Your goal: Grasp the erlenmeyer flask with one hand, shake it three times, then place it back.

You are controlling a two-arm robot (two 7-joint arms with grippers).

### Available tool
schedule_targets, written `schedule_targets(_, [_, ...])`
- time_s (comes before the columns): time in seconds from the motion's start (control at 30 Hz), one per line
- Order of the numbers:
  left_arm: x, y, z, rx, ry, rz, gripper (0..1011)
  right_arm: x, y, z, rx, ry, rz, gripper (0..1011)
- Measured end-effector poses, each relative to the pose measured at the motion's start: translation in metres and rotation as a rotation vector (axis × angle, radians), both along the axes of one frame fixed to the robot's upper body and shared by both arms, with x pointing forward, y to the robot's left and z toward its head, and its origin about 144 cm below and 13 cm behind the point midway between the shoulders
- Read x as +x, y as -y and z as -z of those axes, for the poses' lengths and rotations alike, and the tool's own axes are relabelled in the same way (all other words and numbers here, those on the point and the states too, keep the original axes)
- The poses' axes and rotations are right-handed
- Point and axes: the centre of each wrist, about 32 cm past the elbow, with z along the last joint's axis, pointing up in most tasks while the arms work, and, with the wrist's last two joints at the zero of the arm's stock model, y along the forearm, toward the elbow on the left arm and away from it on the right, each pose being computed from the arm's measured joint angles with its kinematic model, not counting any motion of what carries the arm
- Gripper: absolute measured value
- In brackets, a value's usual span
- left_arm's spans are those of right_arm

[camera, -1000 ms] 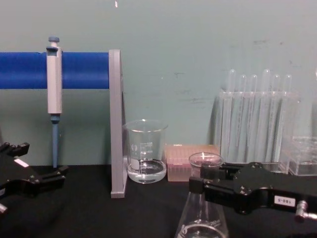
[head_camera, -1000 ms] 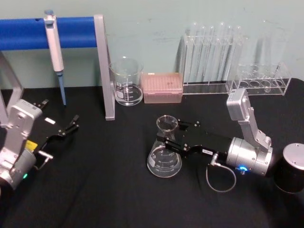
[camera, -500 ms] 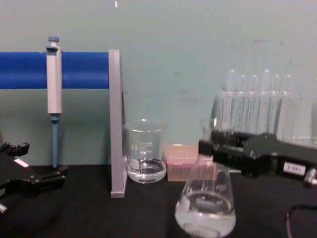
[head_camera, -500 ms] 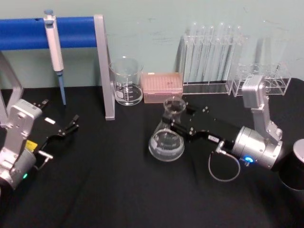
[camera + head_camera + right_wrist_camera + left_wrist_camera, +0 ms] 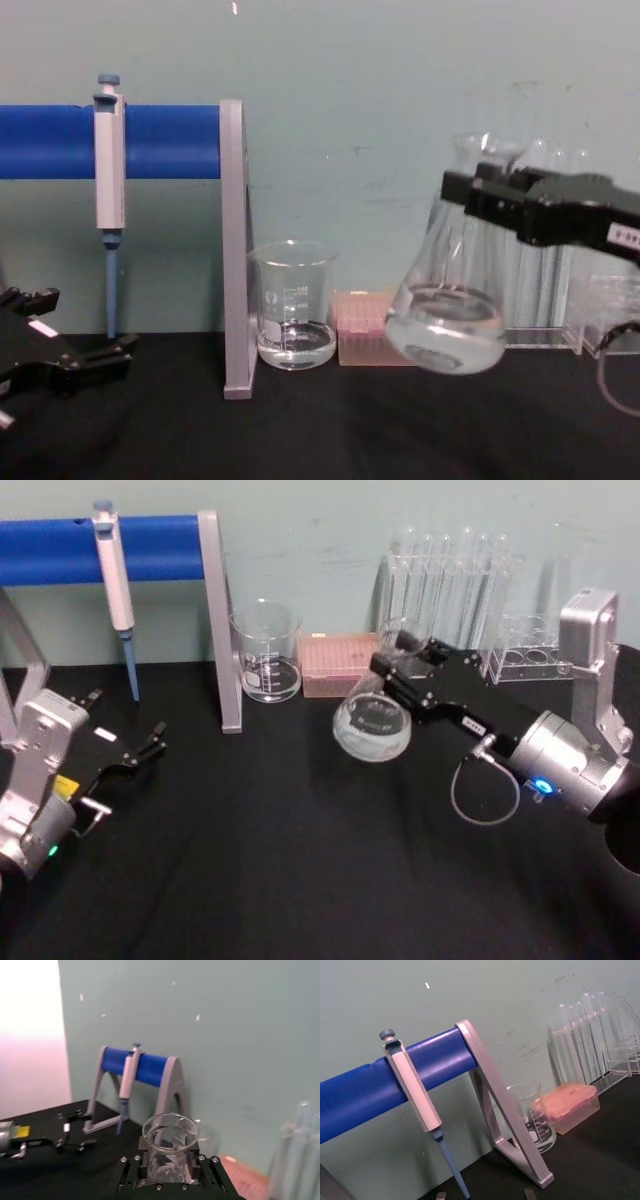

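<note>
Two black grippers. At nine o'clock the left gripper (image 5: 140,752) sits with jaws spread. At two o'clock the right gripper (image 5: 398,658) clamps the neck of a clear glass conical erlenmeyer flask (image 5: 372,728), tilted, above the black table (image 5: 250,860).

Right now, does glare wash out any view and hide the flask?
Right wrist view: a washed-out bright patch beyond the pipette stand, clear of the erlenmeyer flask. Chest view: even light on it, aloft in the right gripper; left gripper parked low.
</note>
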Motion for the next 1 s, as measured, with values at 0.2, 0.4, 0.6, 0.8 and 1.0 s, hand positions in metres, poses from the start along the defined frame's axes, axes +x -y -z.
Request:
schedule_targets(0.2, [0.000, 0.000, 0.000, 0.000, 0.000, 0.000, 1001, -0.009, -0.004, -0.008, -0.012, 0.036, 0.082, 456])
schedule_targets(0.4, [0.000, 0.000, 0.000, 0.000, 0.000, 0.000, 1001, -0.013, -0.006, -0.009, -0.023, 0.045, 0.143, 456])
schedule_targets(0.6, [0.000, 0.000, 0.000, 0.000, 0.000, 0.000, 1001, -0.014, -0.006, -0.006, -0.015, 0.036, 0.171, 457])
schedule_targets(0.8, [0.000, 0.000, 0.000, 0.000, 0.000, 0.000, 1001, -0.014, -0.006, -0.003, -0.011, 0.019, 0.185, 456])
schedule_targets(1.0, [0.000, 0.000, 0.000, 0.000, 0.000, 0.000, 1001, -0.012, -0.007, -0.001, -0.012, 0.011, 0.182, 456])
